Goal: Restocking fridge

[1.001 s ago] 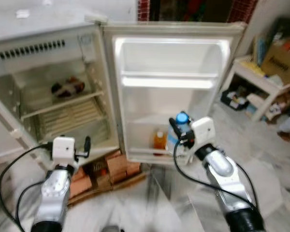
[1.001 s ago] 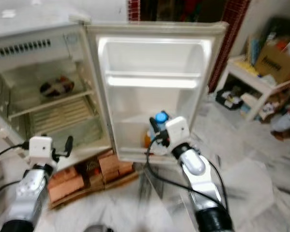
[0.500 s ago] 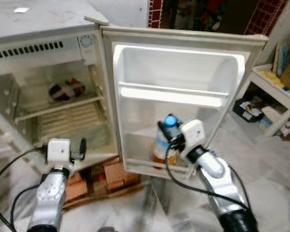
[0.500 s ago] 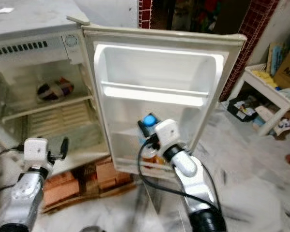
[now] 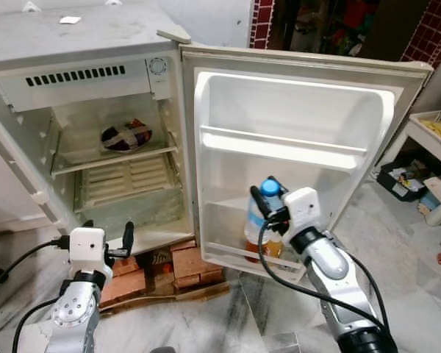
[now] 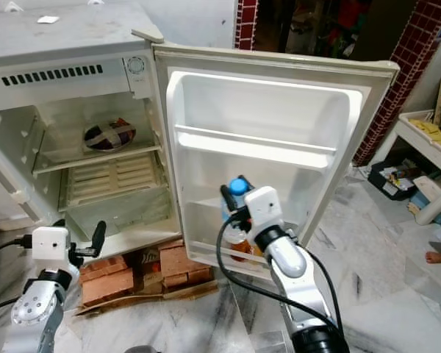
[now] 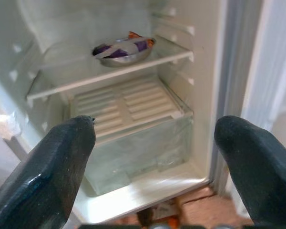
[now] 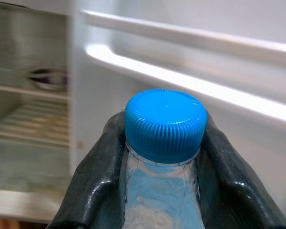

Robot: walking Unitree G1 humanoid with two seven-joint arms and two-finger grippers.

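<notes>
Small fridge [image 5: 95, 81] stands open on the floor, raised on bricks [image 5: 173, 265] and a wooden pallet. Door [image 5: 301, 132] swung wide to the right, inner side facing the camera, lit white.

Right claw [image 5: 267, 209] is closed on a clear water bottle [image 5: 261, 217] with a blue cap [image 8: 164, 124]. Right wrist view: both black fingers [image 8: 97, 191] press the bottle's neck and shoulder, one on each side, just below the cap. Bottle is upright, held at the lower door shelf [image 5: 242, 254], in front of the door's inner wall. Cannot tell whether its base rests on the shelf or hangs above it. An orange-brown bottle [image 5: 268, 246] sits in the same lower door shelf, just beside and partly behind the water bottle. Upper door shelf rail [image 5: 279, 143] runs across above the cap.

Left claw [image 5: 106, 243] is low in front of the fridge body, near its bottom edge, holding nothing. Left wrist view: its two fingers [image 7: 52, 162] are spread wide apart, pointing into the fridge interior.

Inside the fridge: a metal bowl [image 7: 121, 50] with something dark and striped in it on the upper glass shelf [image 7: 109, 71]. Below that, a ribbed white cover over a clear crisper drawer [image 7: 133, 143].

Right edge of the eye views: a white shelf unit [image 5: 434, 147] with clutter underneath. Marble-pattern floor [image 5: 228, 309].
</notes>
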